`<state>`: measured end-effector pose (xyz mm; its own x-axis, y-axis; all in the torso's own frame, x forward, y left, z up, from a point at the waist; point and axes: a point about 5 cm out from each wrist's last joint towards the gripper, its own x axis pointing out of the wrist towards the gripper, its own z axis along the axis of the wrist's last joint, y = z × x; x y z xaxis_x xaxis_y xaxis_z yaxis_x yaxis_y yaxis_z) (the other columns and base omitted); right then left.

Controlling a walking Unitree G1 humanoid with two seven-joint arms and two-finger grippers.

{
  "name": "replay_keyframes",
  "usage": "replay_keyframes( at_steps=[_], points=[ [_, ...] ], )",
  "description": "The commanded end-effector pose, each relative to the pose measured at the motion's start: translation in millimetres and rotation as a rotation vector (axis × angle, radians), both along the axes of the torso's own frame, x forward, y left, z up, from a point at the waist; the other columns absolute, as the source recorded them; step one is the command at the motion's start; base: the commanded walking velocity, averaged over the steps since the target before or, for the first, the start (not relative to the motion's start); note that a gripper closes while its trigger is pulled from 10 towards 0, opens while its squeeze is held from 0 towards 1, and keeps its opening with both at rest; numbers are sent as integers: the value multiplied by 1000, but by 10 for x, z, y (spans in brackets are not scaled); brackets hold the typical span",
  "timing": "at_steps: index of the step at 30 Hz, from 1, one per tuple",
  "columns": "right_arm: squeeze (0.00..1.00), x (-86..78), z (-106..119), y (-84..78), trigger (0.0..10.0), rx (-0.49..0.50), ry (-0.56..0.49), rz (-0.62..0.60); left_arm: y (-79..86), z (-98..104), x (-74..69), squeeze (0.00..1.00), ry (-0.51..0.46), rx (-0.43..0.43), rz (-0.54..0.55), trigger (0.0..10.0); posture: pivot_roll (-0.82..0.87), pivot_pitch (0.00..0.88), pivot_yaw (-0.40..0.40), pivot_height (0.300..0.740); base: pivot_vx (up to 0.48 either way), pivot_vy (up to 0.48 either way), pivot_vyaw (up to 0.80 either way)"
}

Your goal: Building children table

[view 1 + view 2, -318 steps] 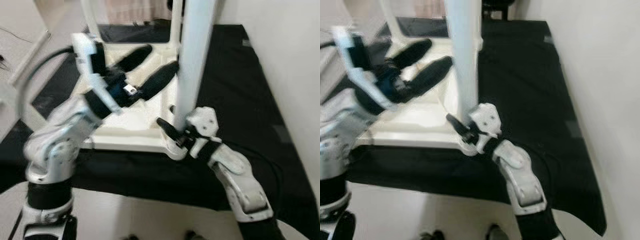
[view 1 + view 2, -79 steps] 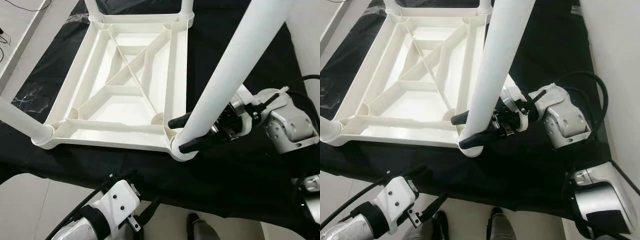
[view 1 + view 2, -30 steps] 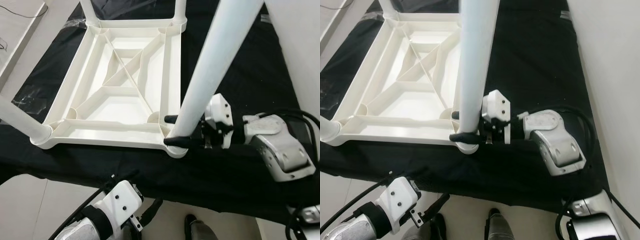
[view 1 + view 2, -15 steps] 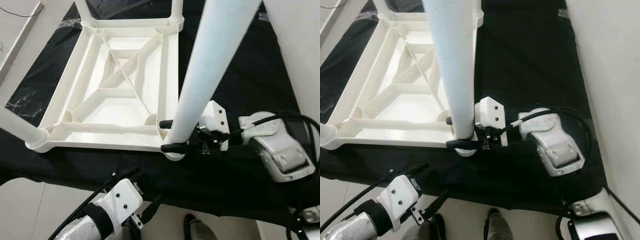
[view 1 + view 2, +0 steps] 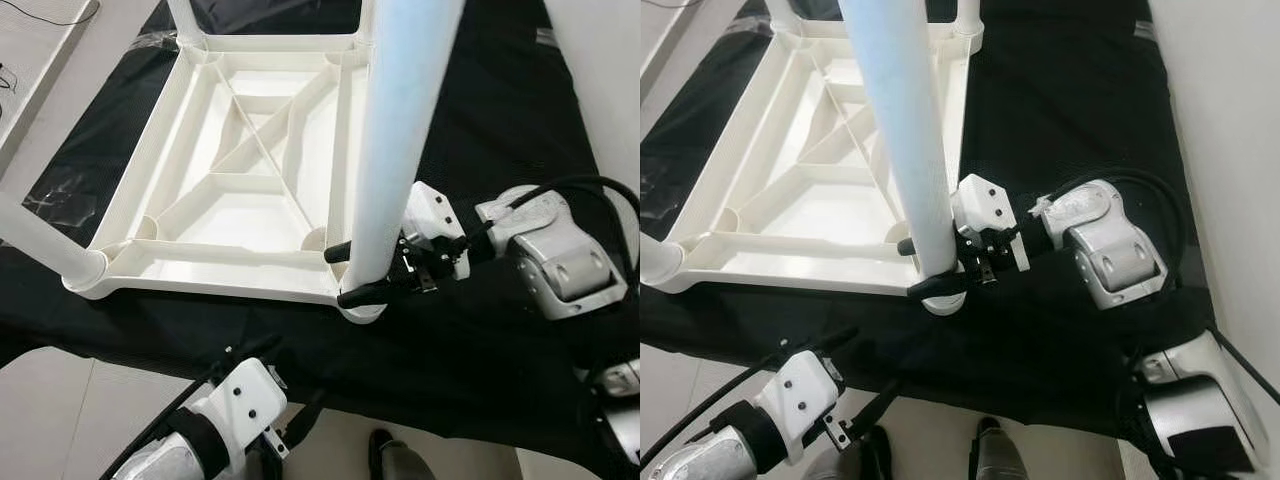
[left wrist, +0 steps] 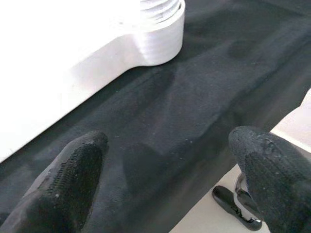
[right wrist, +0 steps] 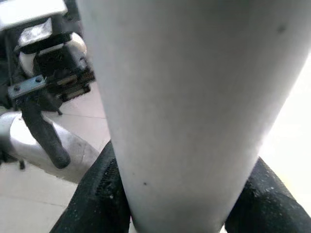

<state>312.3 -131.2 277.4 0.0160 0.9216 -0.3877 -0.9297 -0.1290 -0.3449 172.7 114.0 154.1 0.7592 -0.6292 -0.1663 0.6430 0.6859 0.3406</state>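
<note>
A white children's table top (image 5: 240,190) lies upside down on a black cloth (image 5: 480,120). At its near right corner a white leg (image 5: 395,150) stands in the socket and rises out of frame. My right gripper (image 5: 338,276) is shut on this leg just above the socket, one black finger (image 5: 362,293) on each side; in the right wrist view the leg (image 7: 189,107) sits between the fingers (image 7: 99,194). My left gripper (image 6: 167,184) hangs open below the cloth's near edge, facing a table corner (image 6: 150,39). The left arm (image 5: 235,400) is low at the front.
Another fitted leg (image 5: 40,240) sticks out at the near left corner, and two more stand at the far corners (image 5: 185,15). A white wall (image 5: 1230,150) borders the cloth on the right. Tiled floor (image 5: 60,400) lies in front, with a person's shoes close by.
The head view has shifted slightly. The leg's top now leans further left in the picture, and the right wrist has turned with it, still holding the leg's base. The left arm stays low.
</note>
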Motion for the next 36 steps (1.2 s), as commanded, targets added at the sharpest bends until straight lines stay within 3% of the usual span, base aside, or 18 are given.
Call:
replay_keyframes(
  at_steps=[1,13,16,20,24,32,35,36],
  points=[
    [0,47,-208,-31,10000,-22,120,-36,-12,-63,-37,0,35,0,-2,10000,-7,355,18,740,0,0,0],
    [0,204,-308,-20,10000,74,133,-182,-12,-57,-39,0,34,-3,1,10000,-11,363,15,740,0,0,0],
    [0,180,-339,-28,10000,92,124,-200,-14,-58,-39,0,34,-3,1,10000,-12,365,16,740,0,0,0],
    [0,-16,-457,-55,10000,113,94,-205,-9,-58,-31,0,34,-3,0,10000,-18,367,19,740,0,0,0],
    [0,-85,-521,-40,10000,115,83,-222,-6,-60,-25,0,34,-2,-2,10000,-21,365,17,740,0,0,0],
    [0,-333,-848,251,10000,152,88,-462,2,-63,-16,0,29,2,3,10000,-23,361,5,740,0,0,0],
    [0,-349,-960,353,10000,183,81,-689,9,-65,-5,0,26,4,3,10000,-24,354,10,740,0,0,0],
    [0,-349,-960,353,10000,183,81,-689,9,-65,-5,0,26,4,3,10000,-24,354,10,740,0,0,0]
  ],
)
